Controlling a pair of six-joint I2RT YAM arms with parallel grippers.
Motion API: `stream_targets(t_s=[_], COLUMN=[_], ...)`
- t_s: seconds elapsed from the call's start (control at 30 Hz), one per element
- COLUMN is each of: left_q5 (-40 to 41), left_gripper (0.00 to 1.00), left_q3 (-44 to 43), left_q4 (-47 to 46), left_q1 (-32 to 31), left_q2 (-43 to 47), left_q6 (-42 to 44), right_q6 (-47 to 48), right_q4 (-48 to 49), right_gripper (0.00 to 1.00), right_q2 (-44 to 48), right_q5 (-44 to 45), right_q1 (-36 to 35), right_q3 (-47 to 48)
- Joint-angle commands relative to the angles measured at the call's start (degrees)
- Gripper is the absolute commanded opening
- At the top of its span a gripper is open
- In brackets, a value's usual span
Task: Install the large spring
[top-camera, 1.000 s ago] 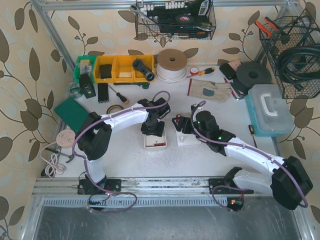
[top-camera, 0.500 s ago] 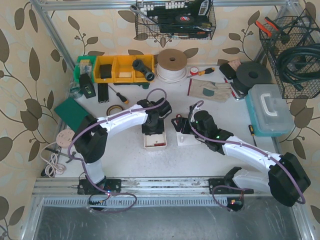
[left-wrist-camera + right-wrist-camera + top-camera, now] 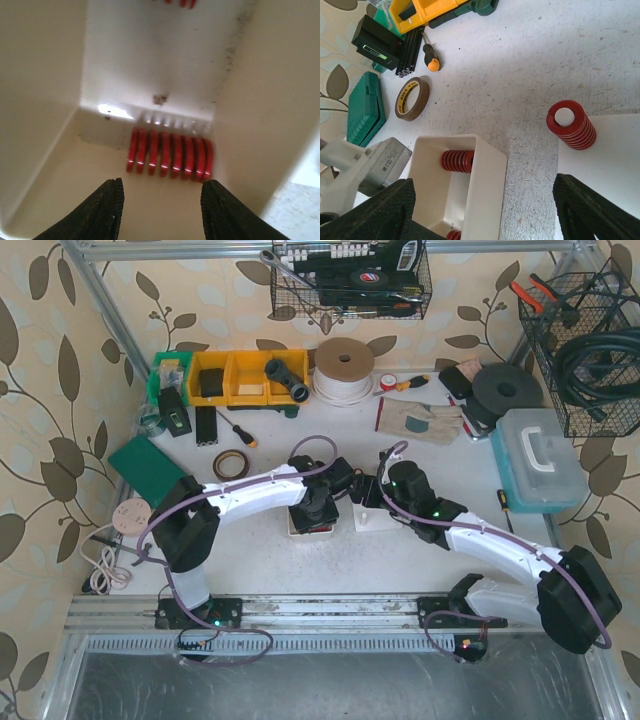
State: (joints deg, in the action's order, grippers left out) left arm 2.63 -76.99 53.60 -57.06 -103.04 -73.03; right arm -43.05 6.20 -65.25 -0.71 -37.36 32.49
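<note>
The left claw (image 3: 162, 189) is hanging low inside the white bin (image 3: 150, 60). Its fingers (image 3: 102, 210) are standing partly apart and gripping nothing. The red spring (image 3: 169, 154), which I am taking to be the one to install, is lying on its side just ahead of the fingertips. It is resting against the bin's near wall, with its length running across the gap between the jaws. That low, level pose is probably serving the pick, since it is keeping both fingers near the bin floor where they can pass either end of the coils.

The gap is looking about as wide as the spring is long. Closing from here would therefore be squeezing it end to end rather than across its body. A coil held that way may be bowing or popping loose, so turning the wrist first might be giving a surer hold.

The right claw (image 3: 484, 181) is hovering above the counter (image 3: 530, 65), wide open and empty. The bin is sitting beneath it, towards one finger, and a white plate (image 3: 610, 160) is lying under the other. A second red spring (image 3: 571, 125) is standing upright on the plate's corner, ahead of that claw and well apart from its fingers. Its placing suggests the plate is the assembly spot. The right claw seems to be waiting beside it, ready to steady the plate or receive the spring.
</note>
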Motion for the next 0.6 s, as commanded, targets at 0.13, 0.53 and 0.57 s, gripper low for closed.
stream_targets(t_s=[0.13, 0.53, 0.57], left_q5=[-1.52, 3.63, 4.45], left_gripper=[0.5, 0.52, 0.52], left_q3=[6.76, 7.81, 7.56], left_q4=[-1.99, -11.39, -12.42], left_q1=[0.02, 2.57, 2.81], left_q2=[3.11, -0.03, -0.13], left_q6=[-7.93, -3.05, -2.02], right_q6=[0.68, 0.6, 0.6], right_q4=[0.16, 0.31, 0.37], right_gripper=[0.76, 0.76, 0.76], right_q2=[1.97, 1.41, 1.32], right_q5=[-1.04, -0.9, -0.87], right_q1=[0.01, 0.01, -0.01], right_q3=[0.82, 0.73, 0.73])
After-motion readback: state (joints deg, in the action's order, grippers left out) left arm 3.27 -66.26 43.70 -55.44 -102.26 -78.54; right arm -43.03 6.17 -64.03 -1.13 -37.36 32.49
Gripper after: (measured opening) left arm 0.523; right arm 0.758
